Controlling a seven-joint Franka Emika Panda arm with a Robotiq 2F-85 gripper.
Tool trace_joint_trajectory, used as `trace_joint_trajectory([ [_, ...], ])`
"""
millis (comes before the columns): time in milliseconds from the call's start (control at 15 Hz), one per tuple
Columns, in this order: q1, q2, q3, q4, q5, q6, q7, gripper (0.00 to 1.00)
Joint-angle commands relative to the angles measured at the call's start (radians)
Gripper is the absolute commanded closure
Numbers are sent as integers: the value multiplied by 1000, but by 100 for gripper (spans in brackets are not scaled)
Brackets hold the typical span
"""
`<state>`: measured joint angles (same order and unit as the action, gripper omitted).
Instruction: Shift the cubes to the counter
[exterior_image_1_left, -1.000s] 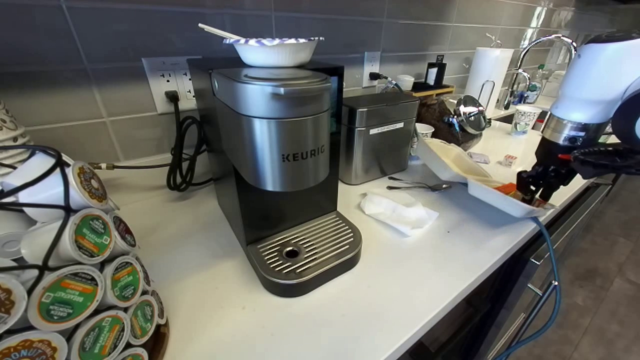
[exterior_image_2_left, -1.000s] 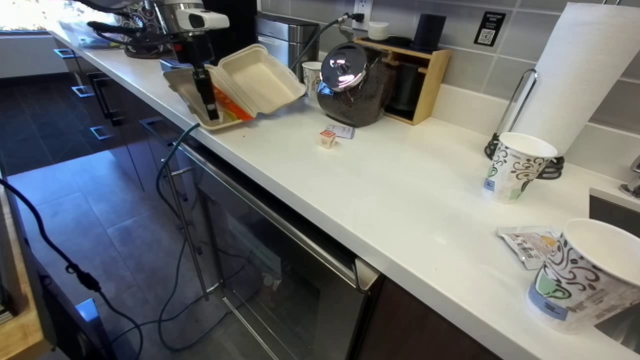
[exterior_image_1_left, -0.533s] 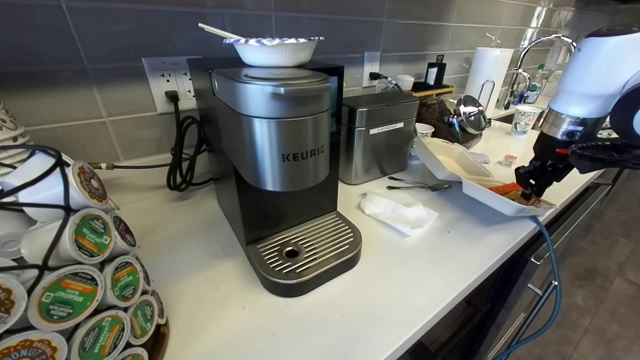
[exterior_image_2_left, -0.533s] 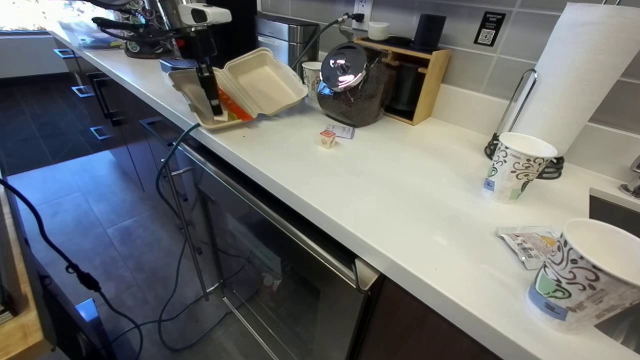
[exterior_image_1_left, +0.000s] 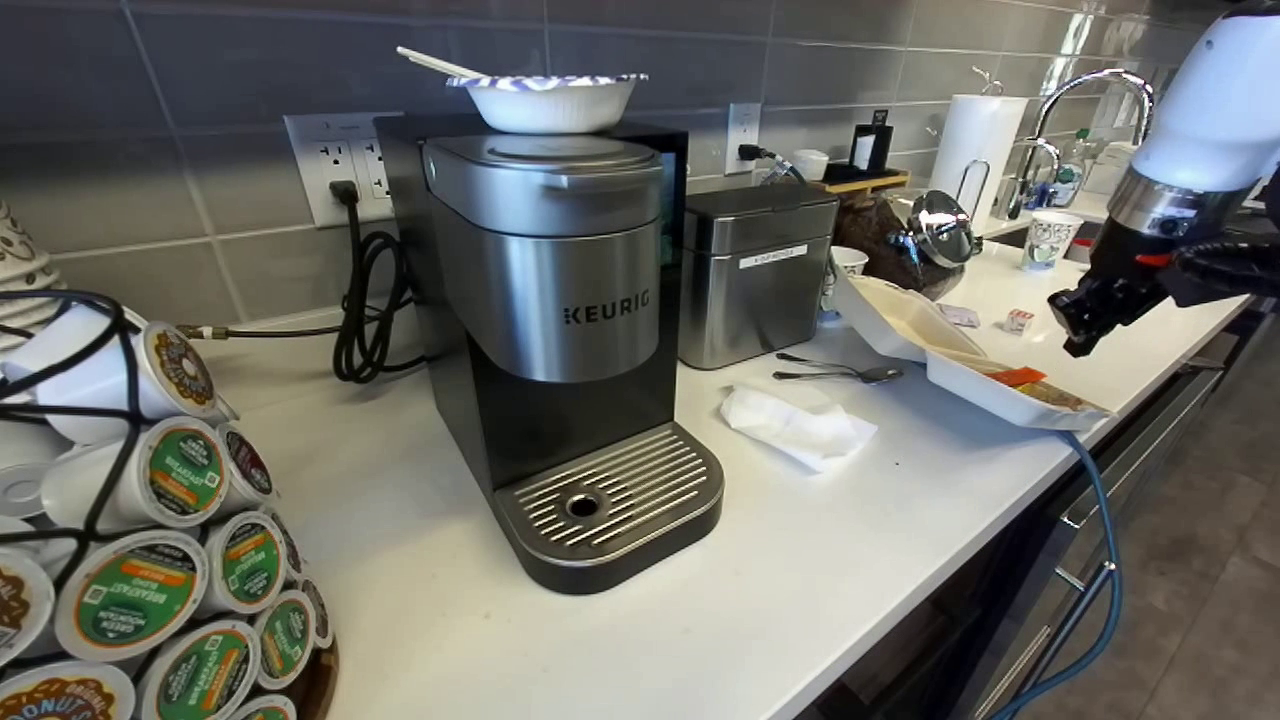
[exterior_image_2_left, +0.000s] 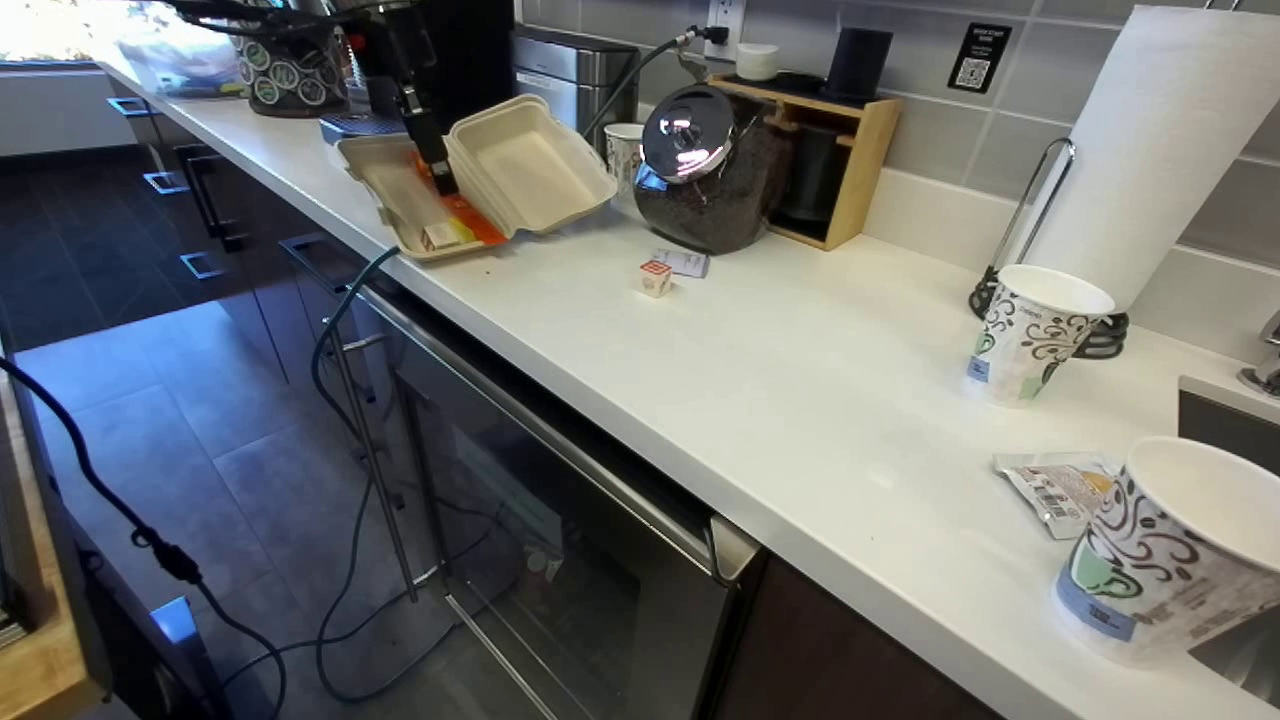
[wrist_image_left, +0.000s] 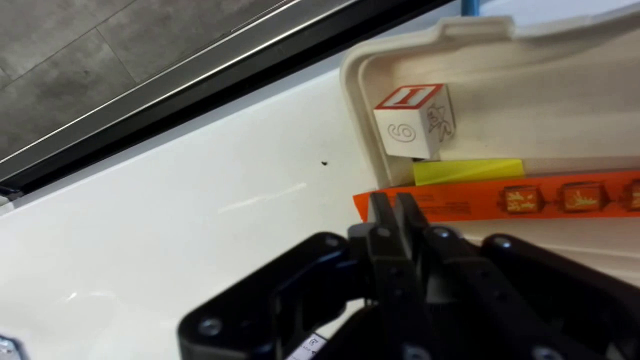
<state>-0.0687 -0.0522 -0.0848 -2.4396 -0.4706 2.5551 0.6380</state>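
Observation:
One cube (exterior_image_2_left: 655, 278), pale with red markings, sits on the off-white counter (exterior_image_2_left: 800, 400); it also shows in an exterior view (exterior_image_1_left: 1018, 321). Another cube (wrist_image_left: 415, 120) with red-edged top lies inside the open foam tray (wrist_image_left: 530, 112), near its corner. It is small in an exterior view (exterior_image_2_left: 438, 237). My gripper (wrist_image_left: 394, 197) is above the tray's edge, over an orange packet (wrist_image_left: 565, 197), with the tray cube ahead of the fingertips and apart from them. The fingers are nearly together with a thin gap and nothing between them. The gripper also shows raised above the tray (exterior_image_1_left: 1068, 325).
A yellow packet (wrist_image_left: 467, 171) lies by the tray cube. The tray lid (exterior_image_2_left: 530, 165) stands open toward the glass jar (exterior_image_2_left: 700, 190). A blue cable (exterior_image_1_left: 1105, 560) hangs off the front edge. A napkin (exterior_image_1_left: 797, 425), spoons (exterior_image_1_left: 850, 372) and paper cups (exterior_image_2_left: 1040, 330) stand around.
My gripper has lifted up out of the tray, and its fingers have come closer together. The tray cube stays in the tray and is uncovered now. The tray shifted slightly earlier on.

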Motion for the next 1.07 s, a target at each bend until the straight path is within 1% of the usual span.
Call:
trace_joint_trajectory([
  [0, -10, 0, 8, -17, 85, 12, -69, 60],
  [67, -10, 13, 5, -17, 127, 26, -94, 53],
  [133, -12, 22, 3, -16, 145, 38, -105, 44],
  [267, -12, 51, -1, -9, 214, 61, -171, 29],
  [400, -14, 82, -4, 0, 253, 79, -233, 14],
  [533, -16, 106, -5, 4, 304, 96, -279, 1],
  [600, -15, 118, -6, 8, 328, 103, -303, 0],
  [800, -12, 150, 1, 24, 415, 88, -394, 0],
  [1000, -13, 166, 4, 32, 471, 79, -453, 0],
])
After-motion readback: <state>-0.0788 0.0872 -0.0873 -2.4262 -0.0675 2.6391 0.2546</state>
